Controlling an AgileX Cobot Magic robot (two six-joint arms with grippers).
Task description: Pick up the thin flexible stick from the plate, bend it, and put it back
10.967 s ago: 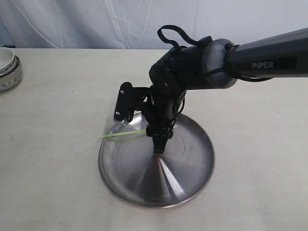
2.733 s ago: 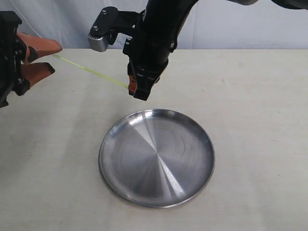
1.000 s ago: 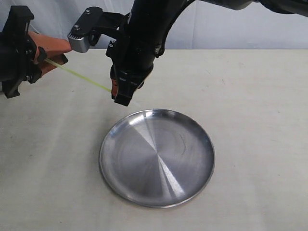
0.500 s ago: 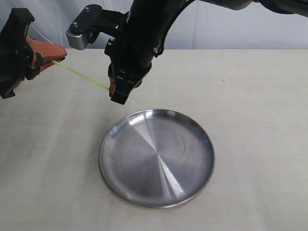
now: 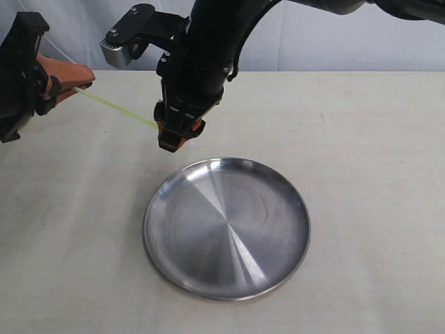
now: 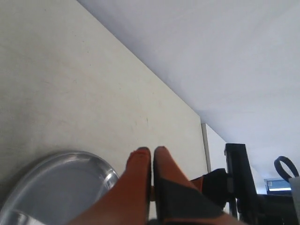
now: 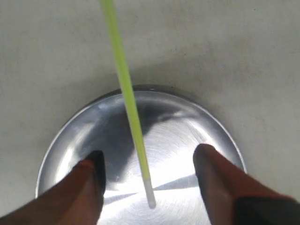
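At the upper left of the exterior frame, the left end effector (image 5: pixel 81 81) has its orange fingers (image 6: pixel 139 161) pressed flat together, and the near end of the thin flexible stick (image 5: pixel 118 108) meets them at their tips. From there the pale yellow-green stick runs in a nearly straight line down and to the right, held in the air above the cream-coloured table (image 5: pixel 375 139) and well clear of its surface. Its far end reaches the right end effector (image 5: pixel 170 138), which hangs from a black arm at the upper middle of the frame, pointing down at the table. That arm's own camera shows the right end effector's orange fingers (image 7: pixel 89 187) spread wide, with the stick passing through the gap between them and touching neither, its whitish tip free. Below and to the right, in the lower middle of the exterior frame, the round steel plate (image 5: pixel 278 209) lies flat on the table with nothing on it. The stick does not touch the plate, whose upper left rim lies just below the right end effector's tips.
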